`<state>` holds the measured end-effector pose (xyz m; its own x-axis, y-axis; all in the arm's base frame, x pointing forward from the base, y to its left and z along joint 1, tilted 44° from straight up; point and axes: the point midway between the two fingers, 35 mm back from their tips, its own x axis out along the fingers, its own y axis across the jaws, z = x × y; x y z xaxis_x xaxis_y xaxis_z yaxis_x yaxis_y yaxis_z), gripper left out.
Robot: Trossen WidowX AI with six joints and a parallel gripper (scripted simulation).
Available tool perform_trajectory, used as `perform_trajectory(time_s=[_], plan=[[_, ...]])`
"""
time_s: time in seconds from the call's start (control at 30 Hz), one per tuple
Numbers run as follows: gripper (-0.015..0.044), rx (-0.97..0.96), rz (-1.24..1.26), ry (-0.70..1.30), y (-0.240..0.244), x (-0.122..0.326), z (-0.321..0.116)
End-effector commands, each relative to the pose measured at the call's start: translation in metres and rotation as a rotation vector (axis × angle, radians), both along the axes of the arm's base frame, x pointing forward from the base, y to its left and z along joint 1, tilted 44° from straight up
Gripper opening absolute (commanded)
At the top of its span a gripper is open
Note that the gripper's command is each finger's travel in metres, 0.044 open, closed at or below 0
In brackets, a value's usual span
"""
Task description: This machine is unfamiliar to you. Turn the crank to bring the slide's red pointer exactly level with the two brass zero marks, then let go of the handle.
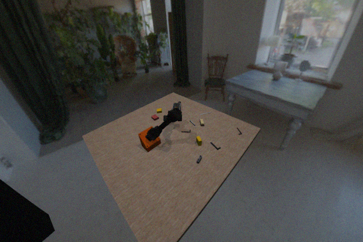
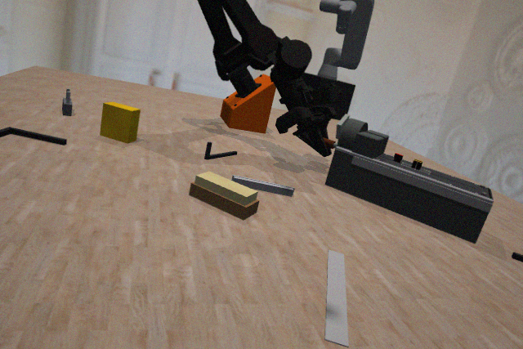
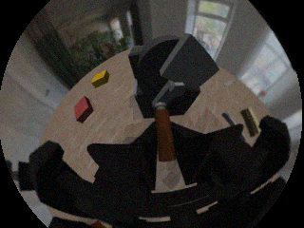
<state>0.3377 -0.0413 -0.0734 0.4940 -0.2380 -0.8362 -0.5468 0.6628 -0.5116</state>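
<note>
"The tool (image 1: pixel 176 110) (image 2: pixel 328 149) (image 3: pixel 160 123), what had it gripped?"

"The crank's brown handle (image 2: pixel 328 142) (image 3: pixel 164 135). In the exterior view, the machine (image 2: pixel 405 193) (image 3: pixel 173 71) stood at four o'clock, its red pointer (image 2: pixel 397 157) apart from the brass marks (image 2: pixel 417 163)."

"Beyond?"

"A red block (image 1: pixel 154 117) (image 3: pixel 84 109), ten o'clock in the wrist view."

Yellow block (image 1: pixel 199 140) (image 2: pixel 119 122) upright, open tabletop (image 1: pixel 164 174) (image 2: pixel 127 252) around it.
</note>
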Motion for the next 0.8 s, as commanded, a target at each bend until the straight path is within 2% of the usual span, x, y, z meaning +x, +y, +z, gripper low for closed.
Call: perform_trajectory(time_s=[0.0,0.77], plan=[[0.0000,-0.010,-0.015,-0.002,-0.0087,0.0041,0.0009],[0.0000,-0.010,-0.015,-0.002,-0.0150,0.0087,0.0047]])
